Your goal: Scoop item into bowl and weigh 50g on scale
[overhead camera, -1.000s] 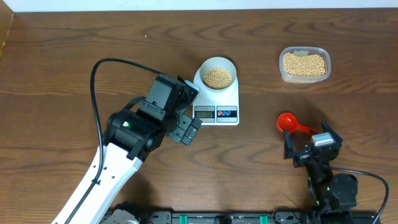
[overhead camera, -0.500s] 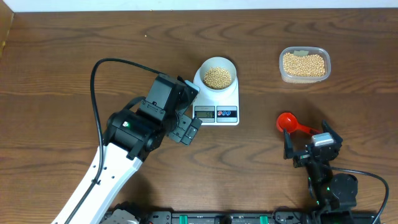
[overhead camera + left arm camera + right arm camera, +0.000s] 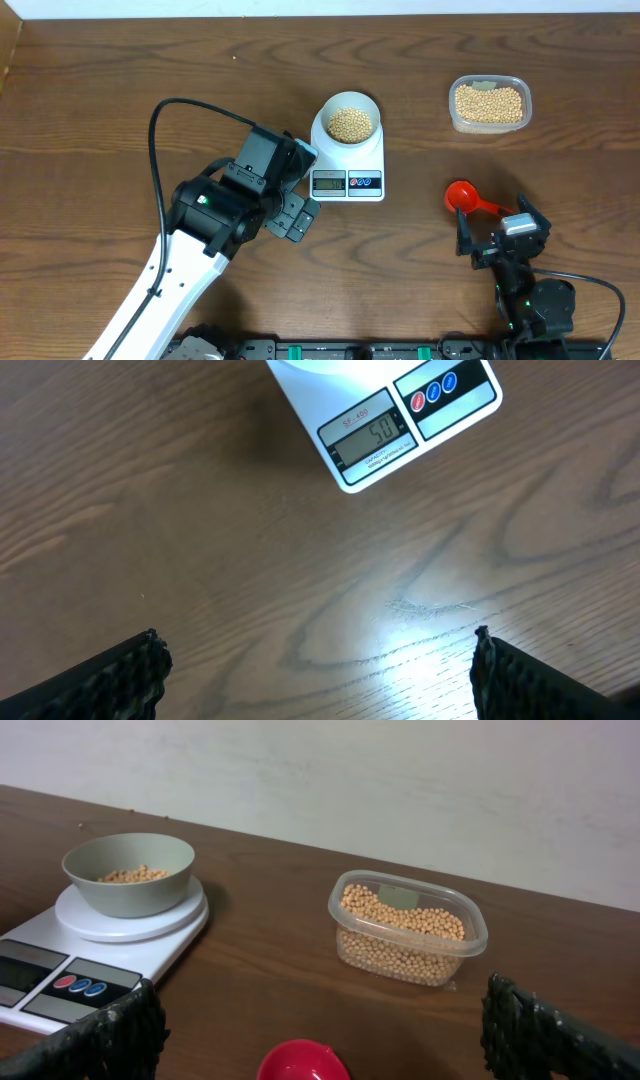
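Note:
The pale bowl [image 3: 350, 117] holds tan beans [image 3: 350, 124] and sits on the white scale [image 3: 356, 165]. The bowl [image 3: 128, 872] and scale [image 3: 60, 965] also show in the right wrist view. The left wrist view shows the scale's display [image 3: 368, 437] reading 50. My left gripper [image 3: 296, 212] is open and empty just left of the scale's front; its jaws [image 3: 318, 675] hang over bare wood. My right gripper [image 3: 500, 235] is open near the front right edge, with a red scoop [image 3: 467, 197] lying just beyond it; the scoop's bowl [image 3: 303, 1061] shows between the jaws [image 3: 320, 1040].
A clear plastic tub [image 3: 489, 103] of beans stands at the back right; it also shows in the right wrist view [image 3: 408, 926]. A black cable [image 3: 160, 150] loops from the left arm over the table's left half.
My left gripper has drawn back slightly toward the front, away from the scale. The right arm, scoop and bowl have not moved.

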Controlling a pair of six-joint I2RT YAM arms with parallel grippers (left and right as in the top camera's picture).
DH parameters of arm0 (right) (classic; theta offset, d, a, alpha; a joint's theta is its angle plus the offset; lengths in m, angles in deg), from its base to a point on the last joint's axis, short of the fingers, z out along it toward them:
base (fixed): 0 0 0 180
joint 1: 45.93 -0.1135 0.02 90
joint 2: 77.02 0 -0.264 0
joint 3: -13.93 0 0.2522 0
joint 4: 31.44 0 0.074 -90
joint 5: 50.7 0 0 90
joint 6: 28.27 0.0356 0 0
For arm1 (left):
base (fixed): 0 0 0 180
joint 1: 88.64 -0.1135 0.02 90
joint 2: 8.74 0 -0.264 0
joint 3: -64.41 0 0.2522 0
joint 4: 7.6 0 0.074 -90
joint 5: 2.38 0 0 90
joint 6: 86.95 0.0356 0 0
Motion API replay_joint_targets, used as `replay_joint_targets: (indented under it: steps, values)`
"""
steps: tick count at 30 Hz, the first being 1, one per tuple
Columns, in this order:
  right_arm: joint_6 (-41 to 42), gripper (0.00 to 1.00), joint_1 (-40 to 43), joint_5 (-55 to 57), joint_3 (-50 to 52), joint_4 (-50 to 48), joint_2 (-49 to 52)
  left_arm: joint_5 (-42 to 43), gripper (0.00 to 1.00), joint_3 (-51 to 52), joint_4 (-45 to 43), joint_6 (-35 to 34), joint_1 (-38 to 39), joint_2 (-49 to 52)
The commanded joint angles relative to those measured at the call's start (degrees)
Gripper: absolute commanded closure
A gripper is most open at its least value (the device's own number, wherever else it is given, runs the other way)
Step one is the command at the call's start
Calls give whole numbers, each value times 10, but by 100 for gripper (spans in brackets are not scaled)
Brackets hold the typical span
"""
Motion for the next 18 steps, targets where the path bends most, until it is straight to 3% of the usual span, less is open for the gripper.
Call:
replay_joint_targets:
  steps: [1,4,8,18]
  values:
    - [-4,1,0,5,1,3,-5,4,2,0,3,3,-2,-19]
    - [-4,1,0,5,1,3,-5,4,2,14,-14,1,-3,-62]
    - [-4,1,0,5,1,3,-5,5,2,59,-103,-18,-22,-152]
    - [-4,1,0,5,1,3,-5,8,2,327,-394,-74,-213,-412]
